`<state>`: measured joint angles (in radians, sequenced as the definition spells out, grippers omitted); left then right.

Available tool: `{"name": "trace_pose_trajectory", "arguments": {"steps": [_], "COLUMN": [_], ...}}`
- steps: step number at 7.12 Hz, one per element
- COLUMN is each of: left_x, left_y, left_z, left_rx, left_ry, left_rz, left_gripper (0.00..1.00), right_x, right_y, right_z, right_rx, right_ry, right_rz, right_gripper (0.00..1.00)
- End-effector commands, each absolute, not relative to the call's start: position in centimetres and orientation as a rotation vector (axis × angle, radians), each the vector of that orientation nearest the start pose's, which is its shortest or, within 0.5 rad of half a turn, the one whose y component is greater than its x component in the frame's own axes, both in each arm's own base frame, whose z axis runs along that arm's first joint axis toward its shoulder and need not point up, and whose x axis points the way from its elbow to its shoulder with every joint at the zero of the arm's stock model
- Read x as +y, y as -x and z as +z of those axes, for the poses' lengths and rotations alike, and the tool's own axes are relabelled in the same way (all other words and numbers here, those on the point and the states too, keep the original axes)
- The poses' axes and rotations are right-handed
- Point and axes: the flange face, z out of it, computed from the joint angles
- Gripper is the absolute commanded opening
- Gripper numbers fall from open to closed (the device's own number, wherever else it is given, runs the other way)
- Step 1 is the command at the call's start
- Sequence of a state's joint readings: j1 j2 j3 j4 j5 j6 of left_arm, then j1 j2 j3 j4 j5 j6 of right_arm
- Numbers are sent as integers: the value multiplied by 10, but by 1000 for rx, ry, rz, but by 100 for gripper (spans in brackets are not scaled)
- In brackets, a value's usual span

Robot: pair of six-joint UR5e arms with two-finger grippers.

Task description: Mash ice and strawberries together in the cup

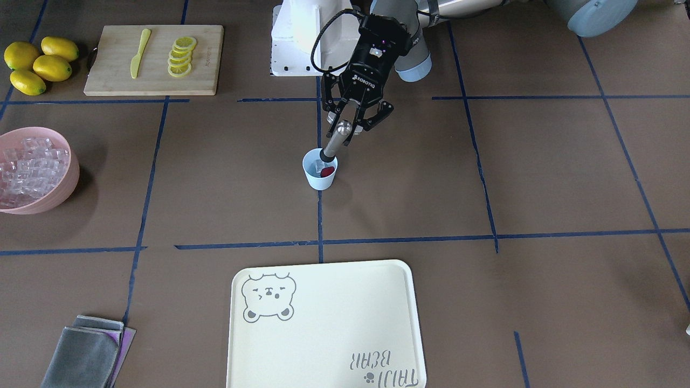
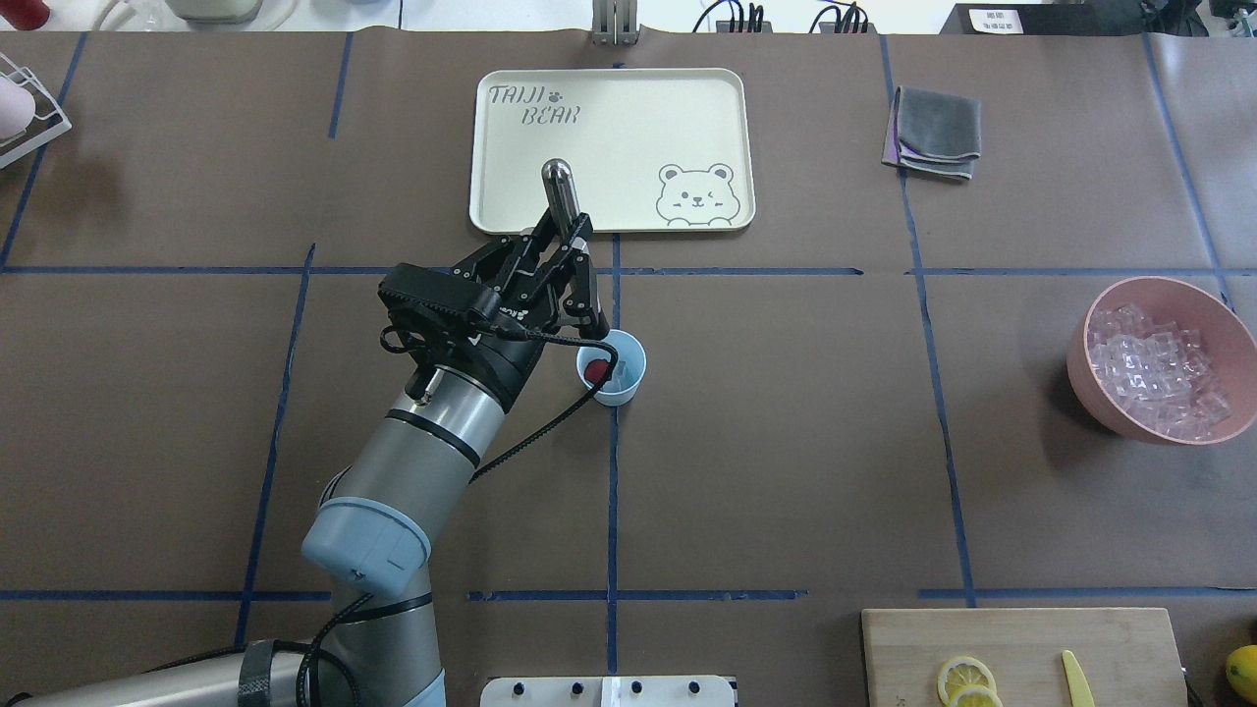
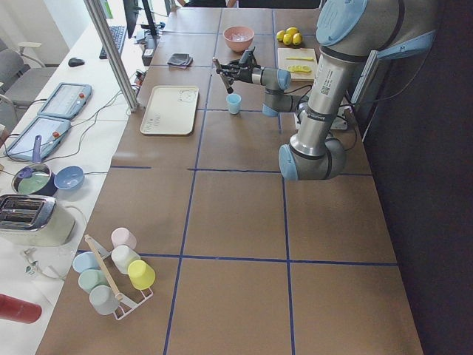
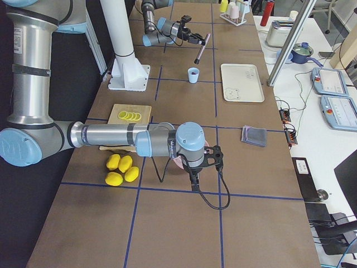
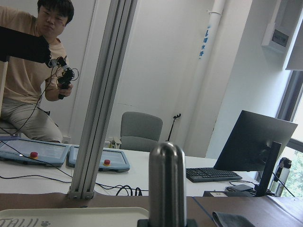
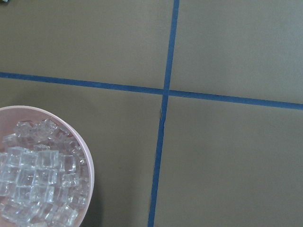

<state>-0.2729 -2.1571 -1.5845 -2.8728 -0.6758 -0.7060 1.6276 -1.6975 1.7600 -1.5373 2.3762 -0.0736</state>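
The left gripper [image 1: 349,125] clamps 1 tilted metal pestle [image 1: 335,141], its tip above the cup [image 1: 318,182]. The right gripper [image 4: 195,180] is open.

Hidden from me
From overhead my left gripper [image 2: 565,245] covers the lower shaft of the muddler [image 2: 558,191]; my right gripper [image 4: 193,183] is out of view; the cutting board [image 2: 1021,658] runs off the lower edge.
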Motion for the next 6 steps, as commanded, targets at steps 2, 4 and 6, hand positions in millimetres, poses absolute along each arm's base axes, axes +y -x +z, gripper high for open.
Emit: {"name": "trace_pose_trajectory", "arguments": {"steps": [2, 4, 6], "left_x": [-363, -367, -366], "left_y": [-516, -532, -536], "left_z": [190, 184, 186], "left_rx": [1091, 1083, 1073], "left_ry": [-1404, -1402, -1401], "left_rz": [-414, -408, -409], "left_gripper": [0, 0, 0], "right_x": [-438, -438, -437], "right_y": [-86, -86, -86], "right_z": [620, 622, 622], "right_rx": [-797, -798, -798], "right_ry": [-141, -136, -135], "right_rz": [-54, -52, -51], "right_gripper": [99, 99, 99]}}
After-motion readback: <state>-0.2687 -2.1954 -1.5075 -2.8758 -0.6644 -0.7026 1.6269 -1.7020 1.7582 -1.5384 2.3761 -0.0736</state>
